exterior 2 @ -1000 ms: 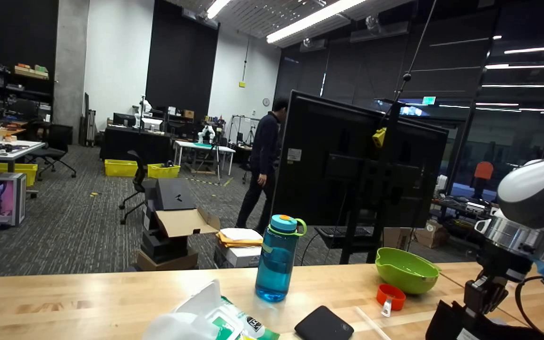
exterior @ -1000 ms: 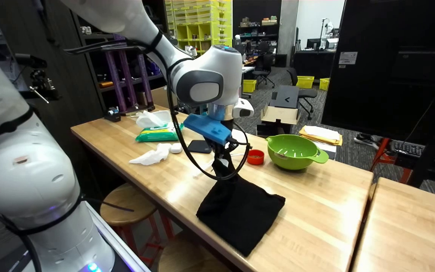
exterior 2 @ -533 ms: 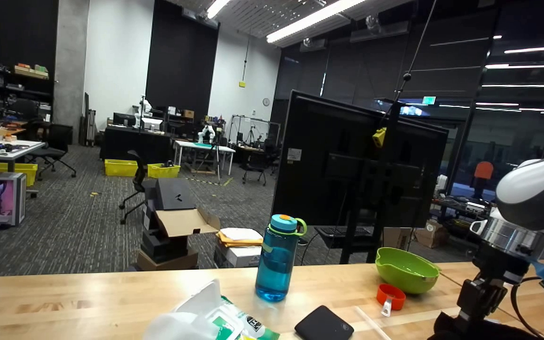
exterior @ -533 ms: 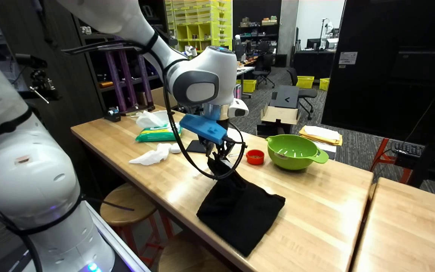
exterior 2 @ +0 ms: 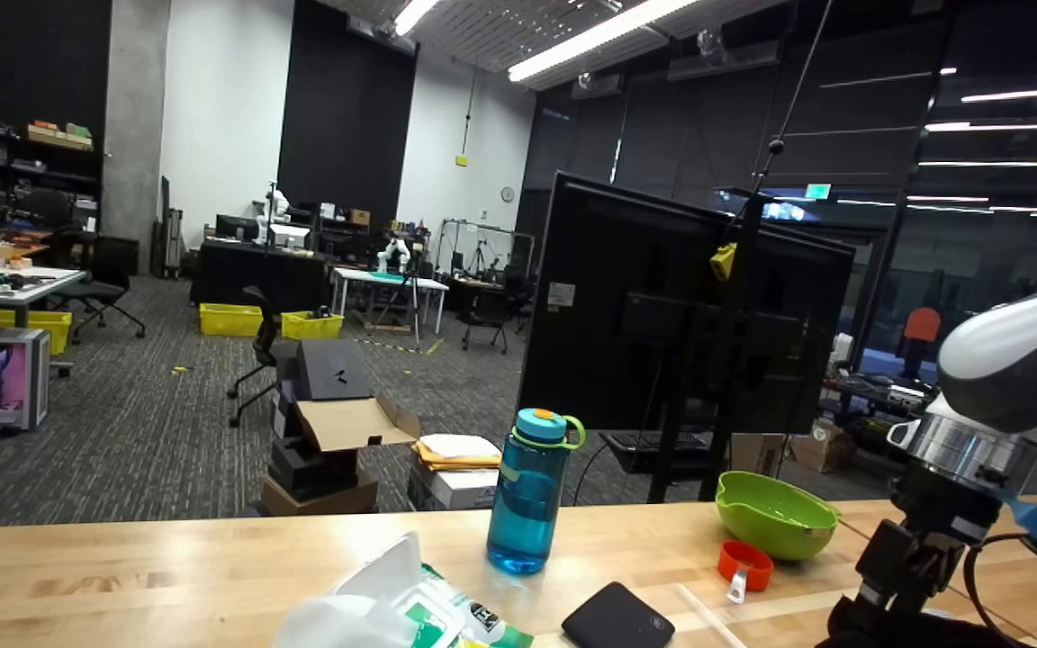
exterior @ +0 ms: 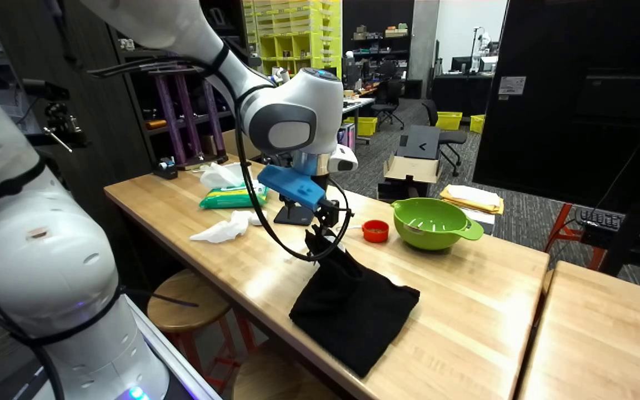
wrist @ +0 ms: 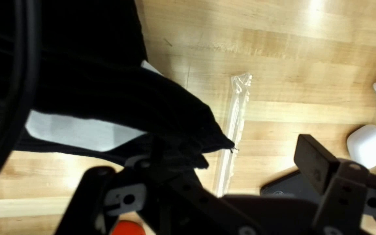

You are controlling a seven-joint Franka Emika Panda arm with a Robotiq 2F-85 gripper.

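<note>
Jaws spread wide and gripping nothing, your tool (wrist: 228, 156) hangs above the wooden surface (exterior: 464, 311), the raised end of a black cloth (exterior: 360, 314) close by one jaw, contact hard to tell. The rest of the cloth lies on the surface, near a red cup (exterior: 375, 235) and green bowl (exterior: 426, 239). Your wrist view shows a clear plastic sleeve (wrist: 236, 114) passing beneath the cloth's tip.

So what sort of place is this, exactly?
Probably a robotics lab: a large white robot arm stands beside a wooden table, what looks like a smaller arm stands on a distant white table, with yellow bins nearby.
</note>
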